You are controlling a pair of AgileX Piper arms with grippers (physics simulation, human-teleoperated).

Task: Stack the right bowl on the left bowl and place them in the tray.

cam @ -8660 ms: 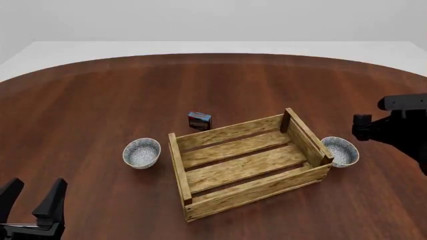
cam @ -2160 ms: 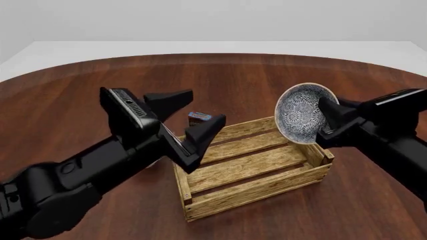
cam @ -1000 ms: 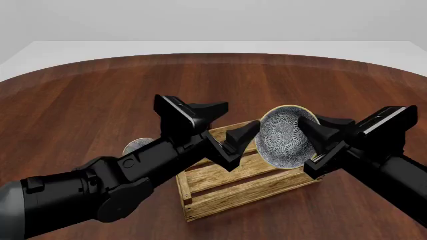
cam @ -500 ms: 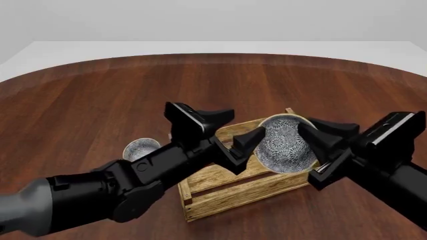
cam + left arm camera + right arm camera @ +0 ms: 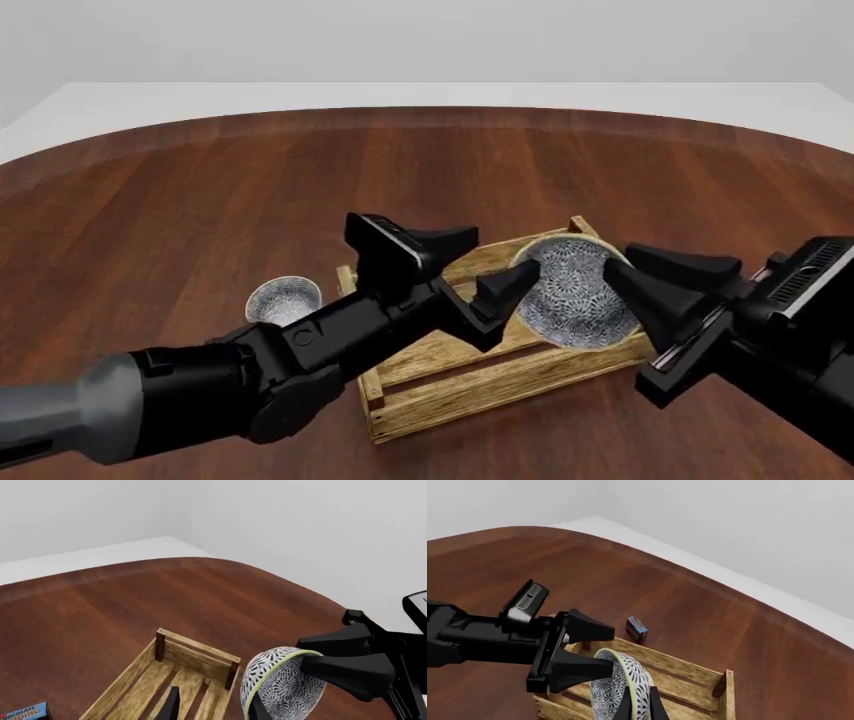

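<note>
My right gripper (image 5: 618, 262) is shut on the rim of the right bowl (image 5: 567, 292), a speckled whitish bowl. It is held tilted on edge above the far right part of the tray (image 5: 441, 400), a slatted wooden crate. The wrist views show the same bowl (image 5: 610, 690) (image 5: 283, 685) over the crate (image 5: 694, 672). My left gripper (image 5: 503, 252) is open over the tray, one fingertip close beside the held bowl. The left bowl (image 5: 280, 298) sits upright on the table, left of the tray and partly behind my left arm.
A small dark blue-red box (image 5: 636, 629) lies on the table just beyond the tray's far side; my left gripper hides it in the front view. Both arms cross over the tray. Brown tabletop spreads all around, and its rounded far edge meets a white floor.
My right gripper has lifted the right bowl off the table beside the tray, carried it over the tray, and sunk a little in the last half second. My left arm has reached forward over the tray.
</note>
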